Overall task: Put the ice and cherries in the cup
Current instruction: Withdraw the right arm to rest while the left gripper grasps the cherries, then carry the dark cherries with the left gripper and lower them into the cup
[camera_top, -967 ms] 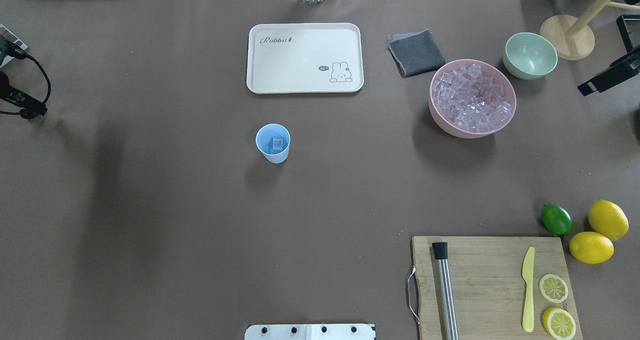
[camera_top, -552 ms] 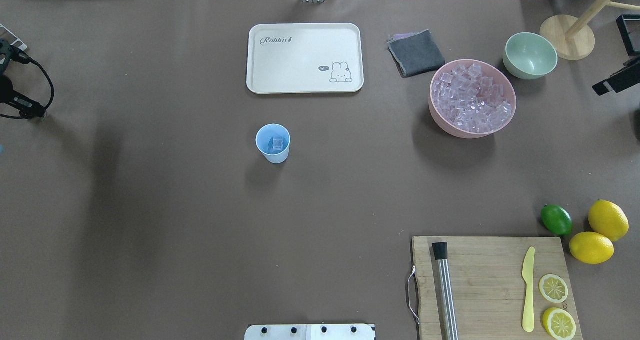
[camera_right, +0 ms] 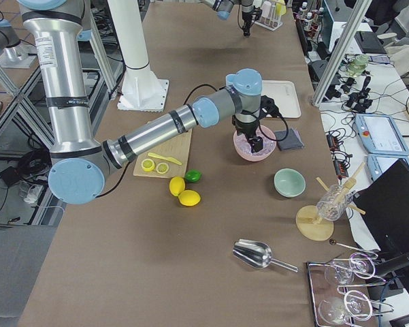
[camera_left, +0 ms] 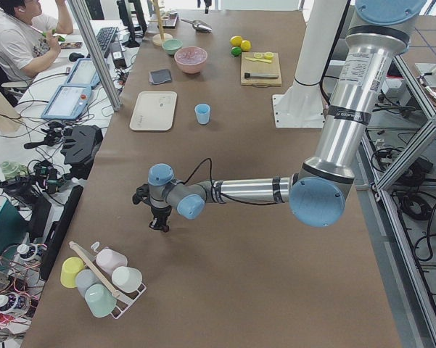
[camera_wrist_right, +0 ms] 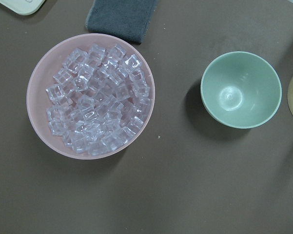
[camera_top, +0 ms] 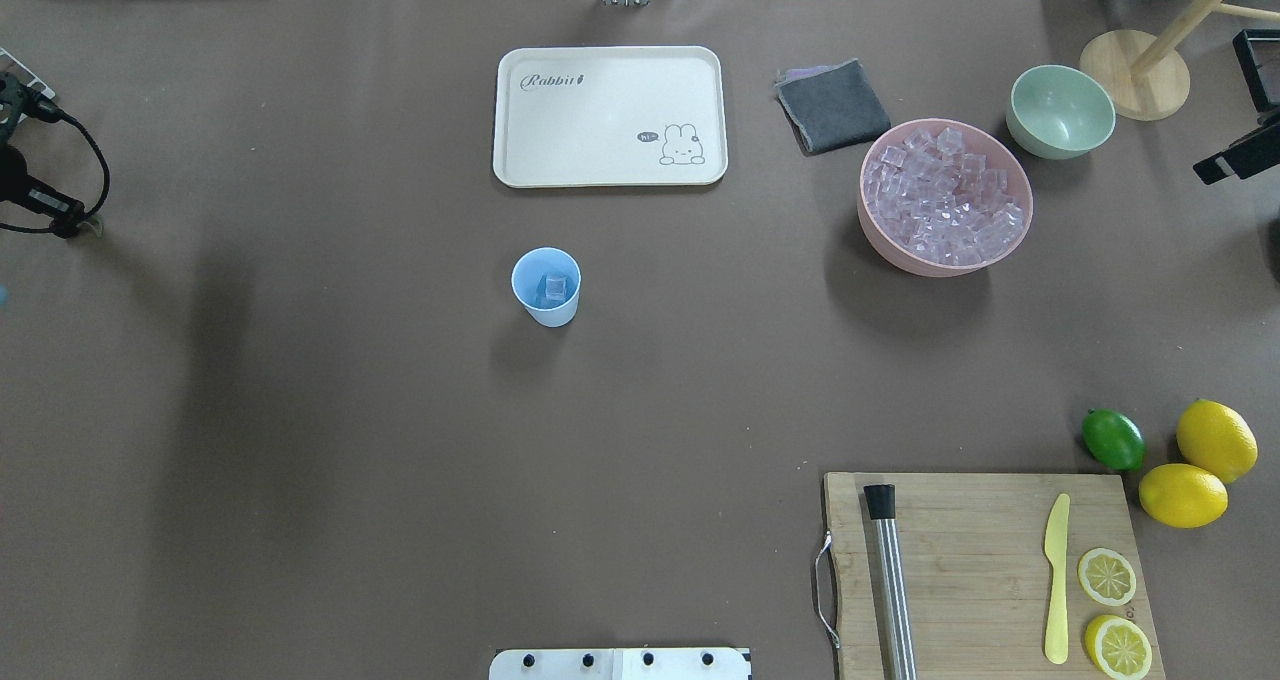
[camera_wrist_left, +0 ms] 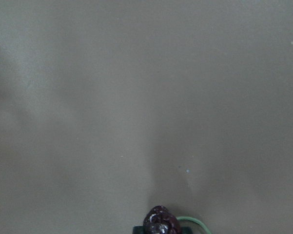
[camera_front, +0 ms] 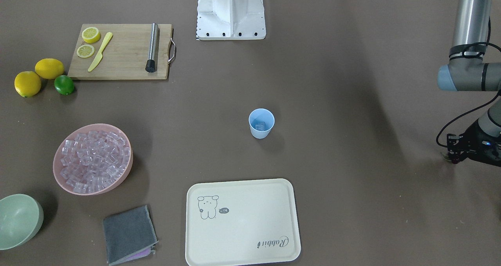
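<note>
Wooden and nearest the robot's base, a cutting board [camera_top: 980, 570] lies closer in than the cup [camera_top: 546, 290] and well off to its right, carrying a steel bar [camera_top: 890, 580] with a black cap, a yellow knife [camera_top: 1056, 580] and two lemon slices [camera_top: 1107, 576]; just past the board's far right corner sit a lime [camera_top: 1113, 439] and two whole lemons [camera_top: 1216, 440]. Farther out, roughly in the middle of the brown table [camera_top: 300, 410], the cup stands upright and alone, with one ice cube [camera_top: 556, 286] visible at its bottom. Well to the cup's left and slightly beyond it, the left gripper [camera_front: 453, 159] points down close to the table; its wrist camera shows the dark, glossy cherries [camera_wrist_left: 161, 223] pinched at its tip with a green stem curling out to one side, so its jaws are closed on them, and whether the fruit touches the table cannot be told. Beyond the cup and to its right the pink bowl [camera_top: 864, 205] is heaped with ice [camera_top: 945, 195]; the right gripper [camera_right: 256, 144] hangs above this bowl, and how wide it stands cannot be told. Farthest out, straight behind the cup, lies the cream tray [camera_top: 610, 110], then to the right a folded grey cloth [camera_top: 833, 106] and the pale green bowl [camera_top: 1060, 110]
</note>
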Tool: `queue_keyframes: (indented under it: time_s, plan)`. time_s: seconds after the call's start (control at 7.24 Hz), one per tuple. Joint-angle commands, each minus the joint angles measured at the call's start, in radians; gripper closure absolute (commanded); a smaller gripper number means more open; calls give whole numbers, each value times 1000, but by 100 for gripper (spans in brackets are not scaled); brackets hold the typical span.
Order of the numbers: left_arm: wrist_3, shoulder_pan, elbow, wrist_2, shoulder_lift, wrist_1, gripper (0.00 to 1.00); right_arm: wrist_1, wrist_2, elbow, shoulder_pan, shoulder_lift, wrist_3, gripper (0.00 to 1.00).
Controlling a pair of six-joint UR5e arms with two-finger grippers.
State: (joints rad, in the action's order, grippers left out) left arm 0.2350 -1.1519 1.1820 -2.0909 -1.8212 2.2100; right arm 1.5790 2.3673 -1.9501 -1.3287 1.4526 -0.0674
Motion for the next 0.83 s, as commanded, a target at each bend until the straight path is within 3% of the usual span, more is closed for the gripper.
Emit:
queue_keyframes:
  time_s: [0.0,0.41,0.55,0.69]
  plan:
    - [118,-11,107,-9,11,0,100,-1,9,-9,-7,3,0,2]
    - [479,-8,369,-109,-7,-72,100,1,10,-1,-6,3,0,2]
    - [648,12,451,-124,-48,-75,100,3,10,2,-7,6,0,2]
    - [793,79,465,-120,-146,-73,100,3,10,2,-7,15,0,2]
